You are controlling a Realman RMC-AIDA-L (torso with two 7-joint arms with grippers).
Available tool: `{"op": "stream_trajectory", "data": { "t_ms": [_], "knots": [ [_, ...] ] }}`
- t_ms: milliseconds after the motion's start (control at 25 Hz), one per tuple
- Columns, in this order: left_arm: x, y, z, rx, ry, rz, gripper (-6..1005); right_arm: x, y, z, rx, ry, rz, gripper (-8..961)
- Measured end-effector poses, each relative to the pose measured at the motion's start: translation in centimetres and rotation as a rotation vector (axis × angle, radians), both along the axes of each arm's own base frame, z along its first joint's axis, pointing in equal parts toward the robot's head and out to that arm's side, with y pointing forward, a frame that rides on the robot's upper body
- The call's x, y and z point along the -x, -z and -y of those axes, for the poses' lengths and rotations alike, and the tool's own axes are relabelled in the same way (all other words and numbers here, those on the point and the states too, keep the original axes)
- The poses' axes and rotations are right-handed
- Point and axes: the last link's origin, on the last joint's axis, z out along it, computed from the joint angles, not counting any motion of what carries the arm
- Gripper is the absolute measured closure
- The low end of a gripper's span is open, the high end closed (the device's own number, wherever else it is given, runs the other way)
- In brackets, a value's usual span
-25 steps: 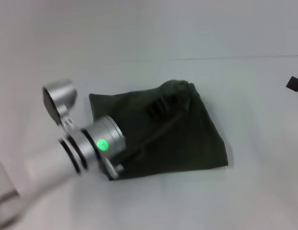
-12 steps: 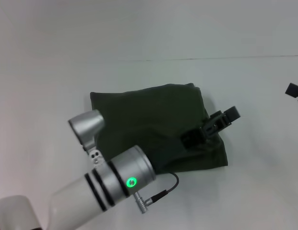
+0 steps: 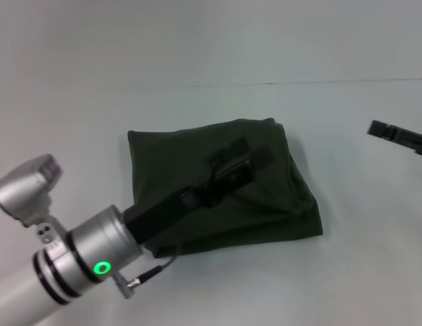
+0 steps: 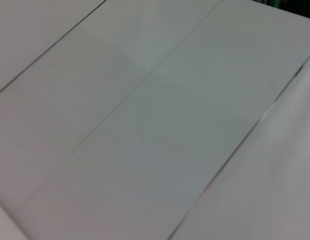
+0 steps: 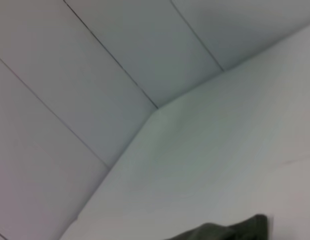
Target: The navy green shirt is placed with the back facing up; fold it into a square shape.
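Soft, even light (slight blur throughout)

You cannot tell how the left end effector holds its fingers: it shows only as a dark blur over the middle of the navy green shirt, hiding the fabric beneath it. At three o'clock, the right end effector is cut off by the edge and too blurred to read. In the right wrist view, only a dark scrap of the shirt shows, cropped at six o'clock.
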Motion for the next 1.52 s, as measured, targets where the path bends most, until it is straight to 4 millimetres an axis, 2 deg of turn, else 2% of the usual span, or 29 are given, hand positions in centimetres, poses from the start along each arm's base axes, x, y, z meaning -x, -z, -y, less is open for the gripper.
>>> {"op": "stream_trajectory", "data": {
  "t_ms": [200, 440, 720, 1160, 1520],
  "knots": [
    [2.1, -1.2, 0.1, -0.075, 0.057, -0.124, 94, 1.6, 2.2, -2.3, 0.104, 0.048, 0.0, 53],
    [4.0, -2.1, 0.4, -0.178, 0.123, -0.258, 93, 3.7, 4.5, -5.2, 0.169, 0.113, 0.029, 54],
    [5.2, -2.5, 1.0, -0.278, 0.151, -0.336, 96, 5.7, 6.3, -7.3, 0.209, 0.159, 0.059, 54],
    [5.2, -2.3, 0.0, -0.291, 0.132, -0.376, 96, 7.2, 8.1, -9.0, 0.169, 0.187, 0.101, 54],
    [4.9, -1.9, -0.9, -0.29, 0.113, -0.394, 96, 7.6, 9.1, -9.0, 0.182, 0.194, 0.101, 54]
  ]
}}
